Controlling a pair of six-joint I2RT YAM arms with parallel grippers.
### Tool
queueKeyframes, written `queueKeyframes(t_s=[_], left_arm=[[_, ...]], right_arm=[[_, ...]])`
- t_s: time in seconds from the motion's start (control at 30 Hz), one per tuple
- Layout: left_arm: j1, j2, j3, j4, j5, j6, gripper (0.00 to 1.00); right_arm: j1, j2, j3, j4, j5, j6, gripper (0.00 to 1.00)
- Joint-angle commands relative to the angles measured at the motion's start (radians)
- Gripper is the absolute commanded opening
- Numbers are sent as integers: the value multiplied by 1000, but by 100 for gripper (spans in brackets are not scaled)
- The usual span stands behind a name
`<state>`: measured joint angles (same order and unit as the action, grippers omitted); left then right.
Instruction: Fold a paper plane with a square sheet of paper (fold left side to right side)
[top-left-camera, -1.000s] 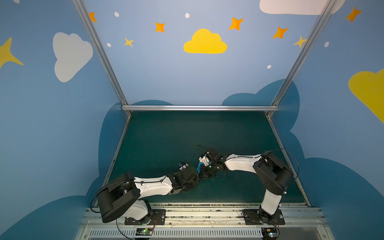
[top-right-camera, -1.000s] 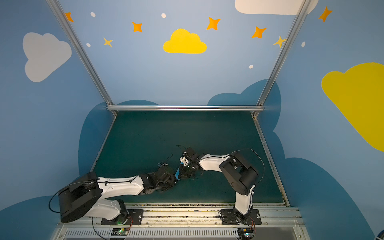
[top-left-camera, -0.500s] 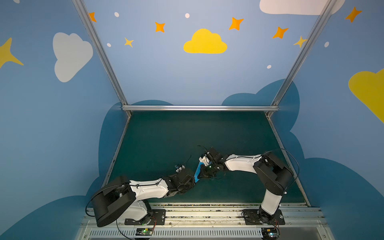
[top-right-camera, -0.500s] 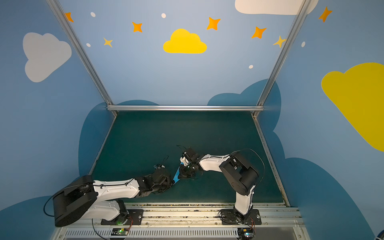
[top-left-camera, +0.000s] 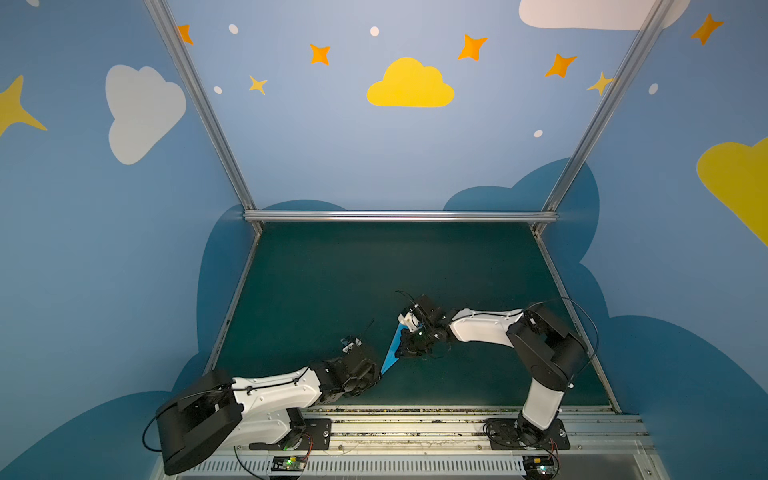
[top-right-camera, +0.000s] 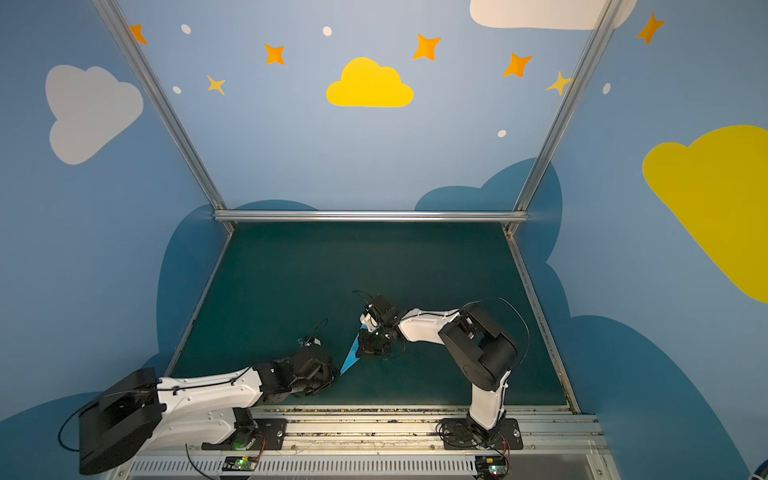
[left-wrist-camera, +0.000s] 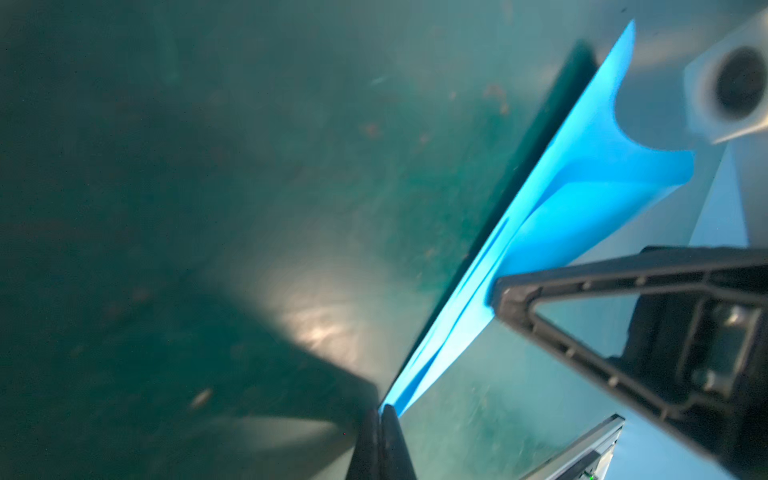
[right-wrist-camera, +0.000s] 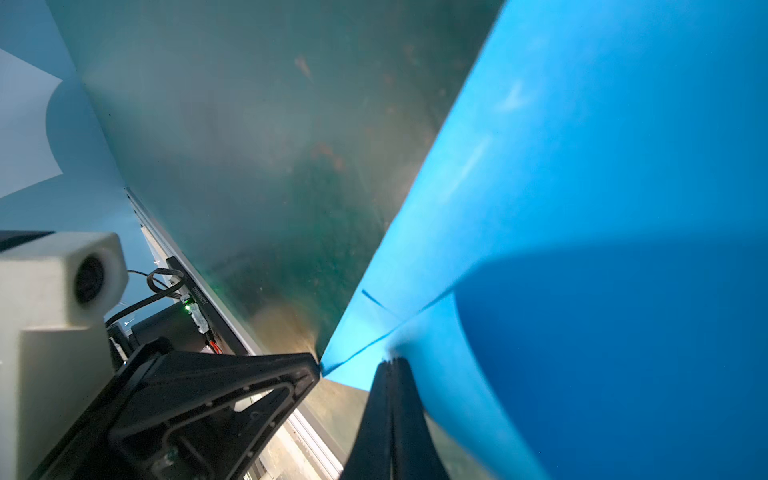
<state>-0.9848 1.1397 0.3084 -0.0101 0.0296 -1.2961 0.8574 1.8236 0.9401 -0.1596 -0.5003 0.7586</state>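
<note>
Fingers of the left gripper (left-wrist-camera: 380, 415) and the right gripper (right-wrist-camera: 390, 365) are pressed shut, each pinching the sky-blue paper plane (top-left-camera: 392, 351)
Dark green mat (top-left-camera: 374, 270) covers the cell floor in both top views; the left arm (top-left-camera: 274, 390) reaches in low from the near left and the right arm (top-left-camera: 486, 328) bends in from the near right, their grippers close together near the mat's front middle. Between them the paper plane runs as a slim slanted dart, wide end at the right gripper, sharp nose at the left gripper, nearer the front edge. From the left wrist its layers splay apart at the wide end, and a shadow strip (left-wrist-camera: 569, 91) on the mat beside it widens toward that end. From the right wrist the closed jaws grip a folded edge
</note>
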Motion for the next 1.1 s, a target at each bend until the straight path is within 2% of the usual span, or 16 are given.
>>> queueKeyframes(t_s=[0.0,0.17,0.5,1.07], left_arm=[[-4,-64,-4,-111,-14,-18,4],[1,-93,57,-94,-30,-4,4],[13,104,163,31,6,49,4],[43,210,114,96,33,58,4]], right_arm=[[15,13,-39,-75,58,4,0],[15,11,-41,-74,57,6,0],[18,13,-37,-80,60,5,0],[22,12,-37,-80,62,8,0]])
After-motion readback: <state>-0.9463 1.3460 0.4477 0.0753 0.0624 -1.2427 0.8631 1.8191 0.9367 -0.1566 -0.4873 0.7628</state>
